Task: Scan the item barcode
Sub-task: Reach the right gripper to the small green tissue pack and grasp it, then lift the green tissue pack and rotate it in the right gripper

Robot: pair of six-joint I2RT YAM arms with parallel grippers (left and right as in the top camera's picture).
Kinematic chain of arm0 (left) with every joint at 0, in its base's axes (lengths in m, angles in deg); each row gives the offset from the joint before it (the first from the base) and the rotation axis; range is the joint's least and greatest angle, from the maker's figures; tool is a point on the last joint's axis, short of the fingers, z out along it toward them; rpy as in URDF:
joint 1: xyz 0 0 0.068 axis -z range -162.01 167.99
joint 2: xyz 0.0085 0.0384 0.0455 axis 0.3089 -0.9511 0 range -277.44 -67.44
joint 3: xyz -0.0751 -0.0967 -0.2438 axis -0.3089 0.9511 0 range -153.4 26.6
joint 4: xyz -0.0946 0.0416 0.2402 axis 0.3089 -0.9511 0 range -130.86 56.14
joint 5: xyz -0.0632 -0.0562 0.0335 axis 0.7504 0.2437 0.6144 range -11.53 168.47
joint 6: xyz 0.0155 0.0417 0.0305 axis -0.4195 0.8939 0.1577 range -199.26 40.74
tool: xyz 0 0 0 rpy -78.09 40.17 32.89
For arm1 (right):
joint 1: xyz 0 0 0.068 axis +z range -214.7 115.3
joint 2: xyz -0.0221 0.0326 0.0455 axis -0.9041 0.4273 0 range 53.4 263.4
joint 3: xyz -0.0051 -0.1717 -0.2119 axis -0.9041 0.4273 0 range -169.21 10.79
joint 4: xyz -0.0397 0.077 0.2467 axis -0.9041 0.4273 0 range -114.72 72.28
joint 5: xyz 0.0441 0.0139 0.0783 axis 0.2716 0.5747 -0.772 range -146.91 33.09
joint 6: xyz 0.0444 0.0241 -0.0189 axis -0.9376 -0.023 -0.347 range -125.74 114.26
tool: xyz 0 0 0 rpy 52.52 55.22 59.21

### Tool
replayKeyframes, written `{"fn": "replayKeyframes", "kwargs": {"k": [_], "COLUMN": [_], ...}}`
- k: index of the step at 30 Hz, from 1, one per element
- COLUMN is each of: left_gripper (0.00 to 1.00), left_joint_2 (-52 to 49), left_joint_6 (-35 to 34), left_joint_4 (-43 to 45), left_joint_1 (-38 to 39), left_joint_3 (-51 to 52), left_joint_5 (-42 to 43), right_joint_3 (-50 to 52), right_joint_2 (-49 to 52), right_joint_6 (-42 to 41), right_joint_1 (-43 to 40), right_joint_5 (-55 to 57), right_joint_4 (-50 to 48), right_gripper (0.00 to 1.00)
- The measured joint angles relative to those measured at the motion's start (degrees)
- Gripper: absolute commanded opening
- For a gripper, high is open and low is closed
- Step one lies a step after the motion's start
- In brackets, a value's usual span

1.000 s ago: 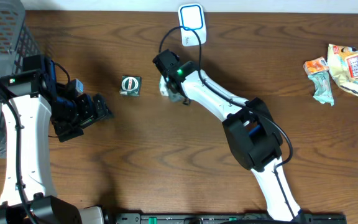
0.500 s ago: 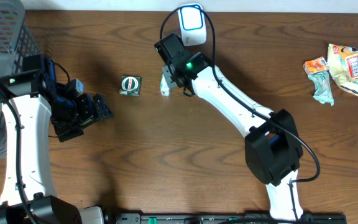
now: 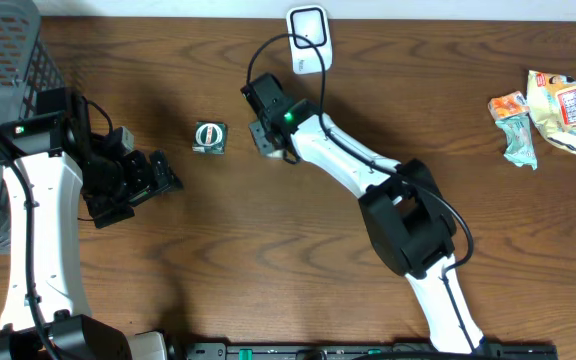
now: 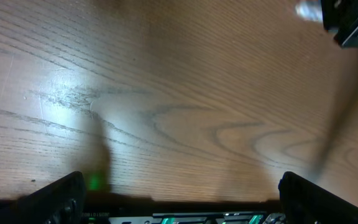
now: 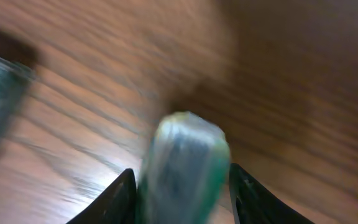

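My right gripper [image 3: 262,130] is shut on a small green and silver packet [image 3: 260,138], held just below and left of the white barcode scanner [image 3: 308,40] at the table's far edge. In the right wrist view, blurred by motion, the packet [image 5: 182,165] stands upright between the two dark fingers [image 5: 114,200], above the wood. My left gripper [image 3: 166,178] hovers over the left part of the table, open with nothing in it. The left wrist view shows its fingertips [image 4: 56,199] far apart over bare wood.
A small square green package [image 3: 210,137] lies left of the held packet. Two snack packets [image 3: 558,110] [image 3: 515,122] lie at the far right. A grey mesh basket [image 3: 3,55] stands at the far left. The right arm's black cable [image 3: 268,58] loops over the scanner.
The right arm stretched out to the right with the packet raised nearer the scanner, then folded back; the packet now sits slightly lower and further left. The left arm has not moved.
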Motion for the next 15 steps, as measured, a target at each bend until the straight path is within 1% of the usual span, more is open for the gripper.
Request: {"fn": "replayKeyframes", "kwargs": {"k": [3, 4, 8, 11, 15], "left_gripper": [0.98, 0.98, 0.98, 0.98, 0.98], "left_joint_2": [0.0, 0.0, 0.0, 0.0, 0.0], "left_joint_6": [0.0, 0.0, 0.0, 0.0, 0.0], "left_joint_4": [-0.02, -0.02, -0.04, -0.02, -0.02], "left_joint_1": [0.0, 0.0, 0.0, 0.0, 0.0], "left_joint_3": [0.0, 0.0, 0.0, 0.0, 0.0], "left_joint_5": [0.0, 0.0, 0.0, 0.0, 0.0], "right_joint_3": [0.0, 0.0, 0.04, 0.04, 0.0], "right_joint_2": [-0.04, -0.07, -1.38, -3.69, -5.18], "right_joint_6": [-0.04, -0.07, 0.0, 0.13, 0.83], "right_joint_1": [0.11, 0.11, -0.31, -0.9, -2.34], "right_joint_5": [4.94, 7.72, 11.91, 13.31, 13.88], "right_joint_4": [2.71, 5.38, 12.0, 15.23, 18.58], "right_gripper": [0.46, 0.48, 0.49, 0.51, 0.49]}}
